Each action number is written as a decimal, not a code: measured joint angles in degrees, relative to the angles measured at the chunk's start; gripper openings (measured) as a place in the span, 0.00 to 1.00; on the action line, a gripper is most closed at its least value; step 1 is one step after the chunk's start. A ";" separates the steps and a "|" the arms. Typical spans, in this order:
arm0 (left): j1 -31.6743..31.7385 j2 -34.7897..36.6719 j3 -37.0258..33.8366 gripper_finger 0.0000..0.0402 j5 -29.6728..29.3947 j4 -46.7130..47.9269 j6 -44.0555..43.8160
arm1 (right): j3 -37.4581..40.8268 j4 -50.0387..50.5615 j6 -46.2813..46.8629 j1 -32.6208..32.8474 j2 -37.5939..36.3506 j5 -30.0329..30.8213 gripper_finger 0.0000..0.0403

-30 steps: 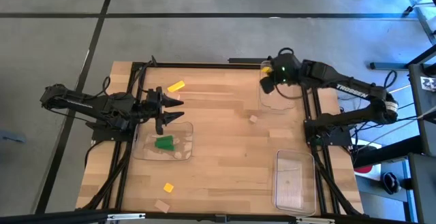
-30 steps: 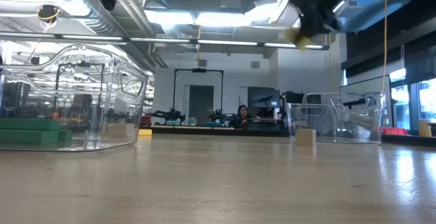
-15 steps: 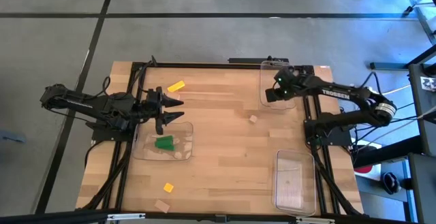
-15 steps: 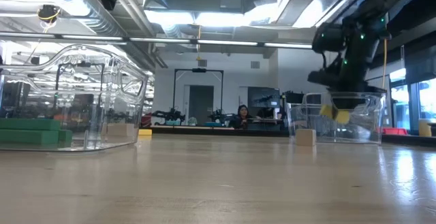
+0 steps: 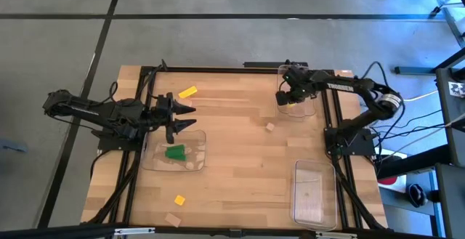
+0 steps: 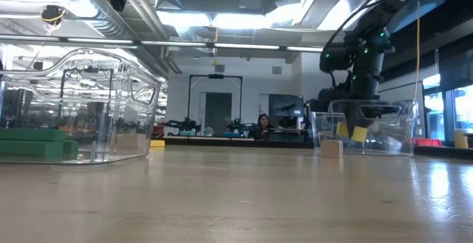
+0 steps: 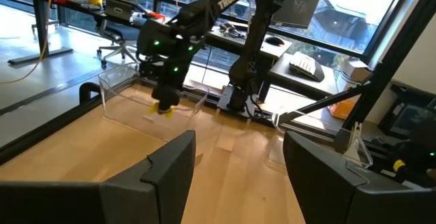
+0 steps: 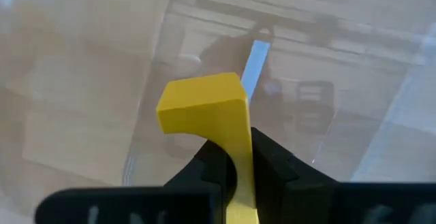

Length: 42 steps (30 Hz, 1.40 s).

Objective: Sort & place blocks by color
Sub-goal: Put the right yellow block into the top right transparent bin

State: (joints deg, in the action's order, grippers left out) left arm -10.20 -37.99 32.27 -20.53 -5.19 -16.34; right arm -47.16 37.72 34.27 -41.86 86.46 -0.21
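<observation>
My right gripper (image 5: 288, 99) is shut on a yellow block (image 8: 204, 105) and hangs inside the clear tray (image 5: 305, 108) at the table's far right. In the low view the yellow block (image 6: 358, 133) shows between the tray's walls. My left gripper (image 5: 187, 117) waits open above the far edge of the left clear tray (image 5: 196, 143), which holds green blocks (image 5: 174, 152). Loose on the table lie a yellow block (image 5: 187, 92), a tan block (image 5: 269, 126), a small yellow block (image 5: 179, 200) and a tan block (image 5: 172, 219). My right gripper pinches the yellow block between its two fingers by the block's thin lower part (image 8: 240, 149), coming from above and pointing down. The wider end (image 8: 201, 98) sticks out past the fingertips. The block (image 6: 358, 133) hangs tilted inside the tray, above the tray's floor.
A third clear tray (image 5: 314, 192) lies at the near right of the table. The wooden table's middle (image 5: 240, 159) is bare. Black frame rails (image 5: 138, 159) run along both sides. A person sits far off in the room behind (image 6: 261, 125).
My right gripper has come down from high above the table into the far-right tray, carrying the yellow block, and has shifted a little toward the table's near side. It has stayed shut on the block. The left arm has kept still.
</observation>
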 joint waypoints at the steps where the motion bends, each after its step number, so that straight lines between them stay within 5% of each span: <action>1: 0.00 0.01 0.00 0.53 0.00 0.00 0.00 | -0.42 0.06 -0.12 -0.23 0.91 -0.10 0.09; 42: 0.00 0.01 0.00 0.53 0.00 0.78 0.01 | -1.40 0.31 -1.70 -1.50 5.06 1.21 0.15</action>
State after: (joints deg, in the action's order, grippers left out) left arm -10.20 -37.99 32.27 -20.53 -4.41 -16.33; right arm -48.56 38.03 32.58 -43.35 91.53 0.99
